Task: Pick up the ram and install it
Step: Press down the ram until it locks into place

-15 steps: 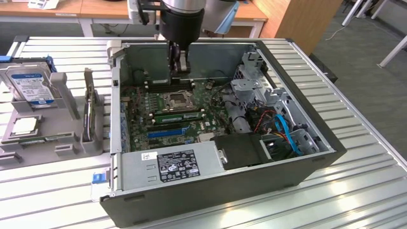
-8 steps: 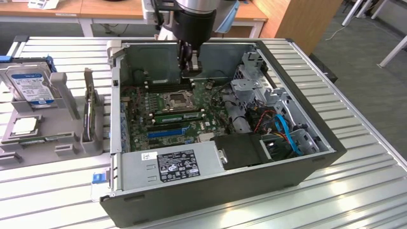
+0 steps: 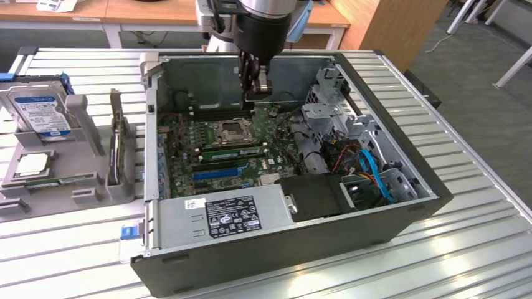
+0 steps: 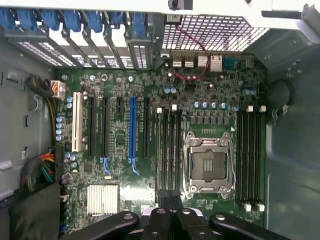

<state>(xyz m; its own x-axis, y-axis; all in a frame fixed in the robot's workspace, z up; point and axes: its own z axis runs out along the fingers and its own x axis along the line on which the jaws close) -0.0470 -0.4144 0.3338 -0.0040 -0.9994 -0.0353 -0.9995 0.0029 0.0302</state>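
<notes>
Closed gripper high above the motherboard, over the memory slots

The gripper (image 3: 256,87) hangs with its fingers clenched tight together; whether anything thin is pinched between them I cannot tell. A ram (image 3: 116,134), a thin green board on edge, stands in the grey plastic rack (image 3: 83,124) near the ribbed metal table's (image 3: 465,249) edge at the exterior view's left, well apart from the gripper. Below the black fingers (image 4: 159,220) lie long, narrow black slots (image 4: 169,150) with white end clips, just beside the open processor socket (image 4: 209,162) in its shiny steel frame. Drifting sideways on the way down could bring hard fingertips onto the socket's bare contacts. Pressing down off the slot line could snap a brittle clip or flex the green motherboard (image 4: 120,145).
</notes>
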